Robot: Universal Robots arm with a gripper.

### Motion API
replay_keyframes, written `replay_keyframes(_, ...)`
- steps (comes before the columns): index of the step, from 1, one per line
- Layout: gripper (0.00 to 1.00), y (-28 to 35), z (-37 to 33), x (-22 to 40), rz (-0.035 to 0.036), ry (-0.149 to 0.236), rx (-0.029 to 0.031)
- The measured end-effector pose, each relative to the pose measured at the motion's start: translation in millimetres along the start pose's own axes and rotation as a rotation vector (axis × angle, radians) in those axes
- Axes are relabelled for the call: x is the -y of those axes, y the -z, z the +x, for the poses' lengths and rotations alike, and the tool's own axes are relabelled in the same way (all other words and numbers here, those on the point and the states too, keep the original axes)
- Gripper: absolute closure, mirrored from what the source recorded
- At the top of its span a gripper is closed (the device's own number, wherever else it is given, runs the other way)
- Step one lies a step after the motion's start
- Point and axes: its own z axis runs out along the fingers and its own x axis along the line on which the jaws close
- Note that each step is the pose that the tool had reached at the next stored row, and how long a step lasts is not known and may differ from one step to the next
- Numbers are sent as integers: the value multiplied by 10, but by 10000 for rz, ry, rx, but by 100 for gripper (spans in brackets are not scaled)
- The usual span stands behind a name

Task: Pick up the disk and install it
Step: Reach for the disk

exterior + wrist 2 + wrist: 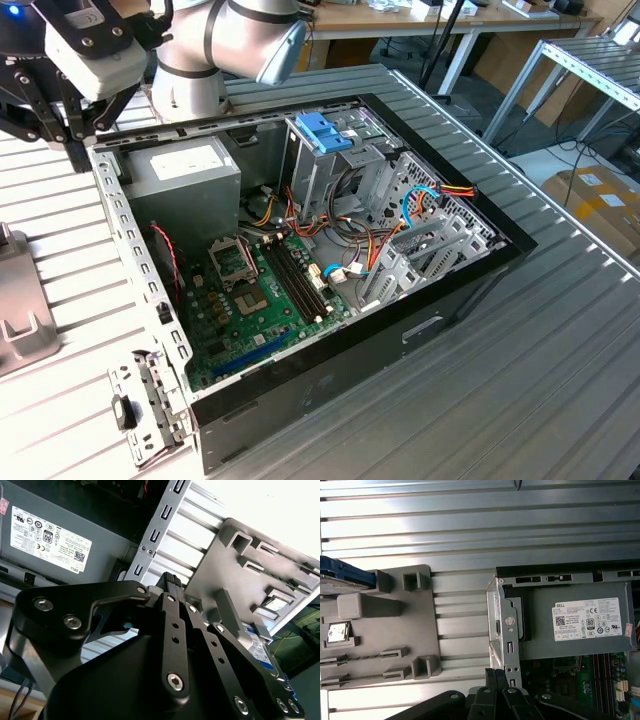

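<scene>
The disk [342, 575] lies at one end of a grey slotted holder [380, 625] on the ribbed table, outside the computer case; its blue rail and dark body show. In the second wrist view a corner of the disk [257, 647] with its white and blue label peeks out behind the gripper's black links. My gripper [172, 580] is shut with nothing between its fingers. It hangs above the table between the holder and the case's corner, apart from the disk. In the exterior view the gripper [68, 135] is at the far left, beside the case's rear corner.
The open computer case [330, 380] lies on its side on the table. Inside it are a grey power supply box [185, 170] with a white sticker, an upright metal cage with a blue top [325, 130], a green motherboard [260, 290] and loose cables [425, 205]. The holder's edge [20, 320] shows at the exterior view's left.
</scene>
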Motion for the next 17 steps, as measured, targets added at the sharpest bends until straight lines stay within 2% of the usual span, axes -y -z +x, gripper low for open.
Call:
replay_keyframes(2,89,1,53,4,0,1,0)
replay_keyframes(17,89,3,111,8,0,0,0)
